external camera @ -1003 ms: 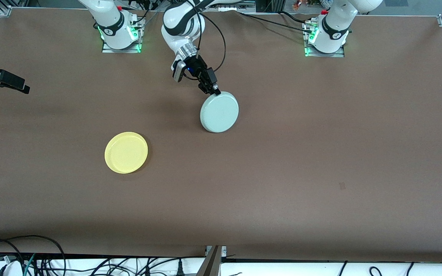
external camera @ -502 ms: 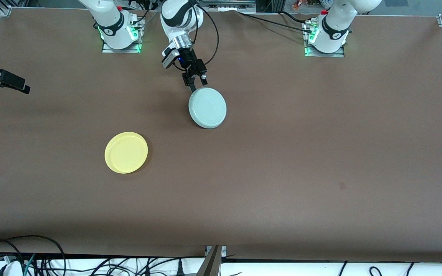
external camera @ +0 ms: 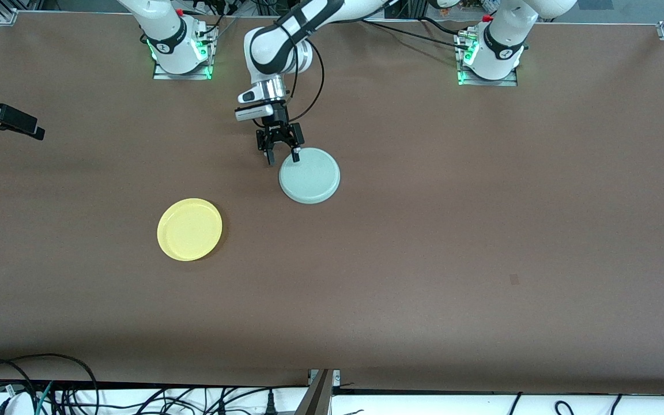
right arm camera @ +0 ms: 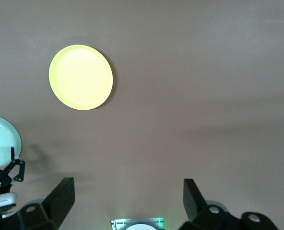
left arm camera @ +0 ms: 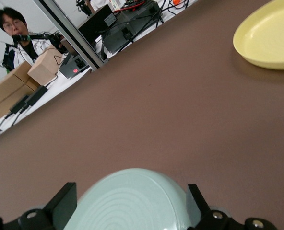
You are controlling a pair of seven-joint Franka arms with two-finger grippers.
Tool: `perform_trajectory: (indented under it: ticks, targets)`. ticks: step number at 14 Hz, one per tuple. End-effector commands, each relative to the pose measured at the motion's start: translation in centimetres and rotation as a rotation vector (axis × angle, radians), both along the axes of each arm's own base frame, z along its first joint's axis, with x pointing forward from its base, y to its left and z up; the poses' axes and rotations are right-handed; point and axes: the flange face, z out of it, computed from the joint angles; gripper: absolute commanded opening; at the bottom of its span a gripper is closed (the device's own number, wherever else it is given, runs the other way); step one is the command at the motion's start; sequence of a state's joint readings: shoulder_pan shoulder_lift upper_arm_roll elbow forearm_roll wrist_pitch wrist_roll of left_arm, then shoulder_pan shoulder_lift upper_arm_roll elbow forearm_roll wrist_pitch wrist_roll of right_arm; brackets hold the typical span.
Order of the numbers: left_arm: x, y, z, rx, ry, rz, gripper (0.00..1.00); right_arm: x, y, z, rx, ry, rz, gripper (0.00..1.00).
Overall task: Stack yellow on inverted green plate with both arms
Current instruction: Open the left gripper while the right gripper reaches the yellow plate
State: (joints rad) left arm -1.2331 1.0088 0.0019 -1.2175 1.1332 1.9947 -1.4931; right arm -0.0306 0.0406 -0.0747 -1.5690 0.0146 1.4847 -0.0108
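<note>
Since a second ago: green plate [external camera: 309, 175] let go by left claw [external camera: 280, 155], now lying inverted on desk [external camera: 482, 230], claw spread wide at its rim. Yellow [external camera: 189, 229] upright, nearer camera toward right arm's end; probably light, stiff, slick, best pinched at rim. Right claw [right arm camera: 127, 196] spread, empty, waiting high above desk.

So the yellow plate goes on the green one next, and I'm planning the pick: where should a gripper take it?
By the raised rim. The yellow plate lies flat and upright on the table, so only its thin edge gives the fingers purchase: one inside, one outside. Probably come from above at the edge toward the right arm's base, since the right gripper is open high over it.
</note>
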Motion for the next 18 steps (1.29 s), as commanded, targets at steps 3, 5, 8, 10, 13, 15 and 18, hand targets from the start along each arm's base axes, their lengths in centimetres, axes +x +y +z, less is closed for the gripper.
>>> perform_trajectory:
  ticks: [3,5,8,10,13,15,18]
  targets:
    - [6.3,0.5,5.7,-0.281,0.257,0.267,1.00,-0.1,-0.3,0.0,0.006,0.011,-0.011,1.00]
    - [10.6,2.2,8.5,-0.345,0.347,0.347,1.00,0.0,-0.5,-0.1,-0.003,0.014,-0.020,1.00]
    - [16.9,6.3,13.5,-0.445,0.501,0.444,1.00,1.8,-0.7,-4.8,-0.003,0.100,-0.064,1.00]
    - [20.6,9.4,16.9,-0.526,0.565,0.504,1.00,3.3,-0.4,-8.2,-0.003,0.138,-0.060,1.00]
    - [24.7,13.7,21.9,-0.615,0.623,0.531,1.00,5.7,-0.7,-12.5,-0.007,0.106,-0.056,1.00]
    - [26.9,17.3,24.3,-0.630,0.645,0.588,1.00,6.7,-0.8,-16.7,-0.009,0.073,-0.062,1.00]
    - [29.4,22.6,27.7,-0.580,0.679,0.603,1.00,7.3,0.2,-23.3,0.021,0.022,-0.078,1.00]
